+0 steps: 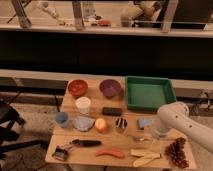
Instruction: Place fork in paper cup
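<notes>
The paper cup stands upright at the left middle of the wooden table, in front of the red bowl. The fork lies flat as a thin shiny strip right of centre, just in front of the small blue block. My white arm comes in from the lower right. My gripper sits low at its end, right by the fork's right end and mostly hidden by the arm. I cannot tell whether it touches the fork.
A green tray is at the back right, with a red bowl and a purple bowl at the back. A blue cup, grey-blue cloth, orange fruit, black-handled tool, banana pieces and grapes lie nearer.
</notes>
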You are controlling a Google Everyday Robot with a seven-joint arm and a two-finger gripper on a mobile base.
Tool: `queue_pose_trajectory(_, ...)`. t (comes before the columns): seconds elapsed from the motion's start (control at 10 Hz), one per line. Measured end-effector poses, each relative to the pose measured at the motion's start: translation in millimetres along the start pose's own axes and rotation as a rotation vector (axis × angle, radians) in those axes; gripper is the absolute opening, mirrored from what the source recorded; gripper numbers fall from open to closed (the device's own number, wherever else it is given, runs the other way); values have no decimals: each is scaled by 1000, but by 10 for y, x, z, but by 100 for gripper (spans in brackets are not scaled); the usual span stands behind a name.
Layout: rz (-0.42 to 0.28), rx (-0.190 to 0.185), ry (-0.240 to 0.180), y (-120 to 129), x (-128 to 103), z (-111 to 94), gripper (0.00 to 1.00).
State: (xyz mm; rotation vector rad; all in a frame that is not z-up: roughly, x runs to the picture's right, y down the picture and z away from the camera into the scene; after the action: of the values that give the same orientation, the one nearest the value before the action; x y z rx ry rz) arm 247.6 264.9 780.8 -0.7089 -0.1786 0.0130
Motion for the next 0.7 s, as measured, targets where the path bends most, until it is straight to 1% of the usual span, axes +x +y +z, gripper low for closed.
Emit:
queue_pose_trajectory(0.3, -1, -10, -6, -1, 3, 30, 68)
queue_pose_trajectory(0.4, -3, -12, -8, 1, -2, 41, 64)
queue_pose_trajectory(0.5, -8, -14, -11, -3, -17, 61, 62)
queue_pose_trajectory(0.7, -14, -18, -14, -6, -18, 100, 62)
